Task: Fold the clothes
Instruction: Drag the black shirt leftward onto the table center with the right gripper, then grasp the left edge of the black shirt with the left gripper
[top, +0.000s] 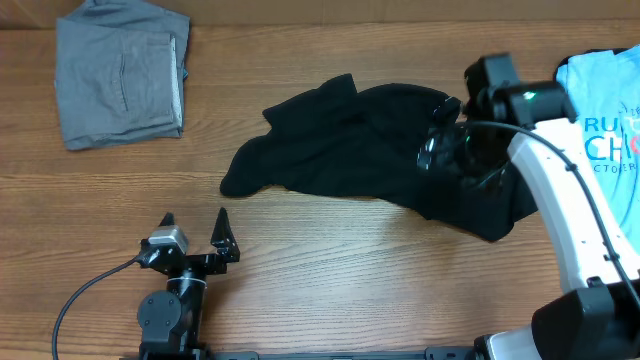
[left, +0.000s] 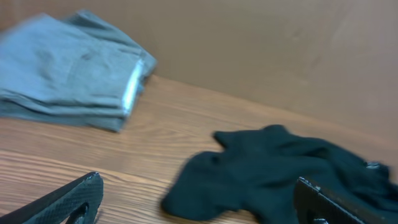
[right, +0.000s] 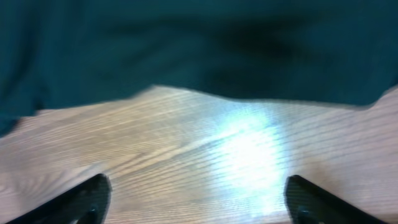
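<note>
Reading the black garment (top: 340, 140) long-axis left-right toward the bench's (top: 380, 280) far-right edge, we find right fingers (right: 84, 200) spread, empty, at its right end; left fingers (top: 224, 240) spread, farther.

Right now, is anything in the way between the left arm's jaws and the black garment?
Nothing visible does. Only bare wooden table lies between the open left jaws and the black garment; the folded grey garment sits well off to the side.
</note>
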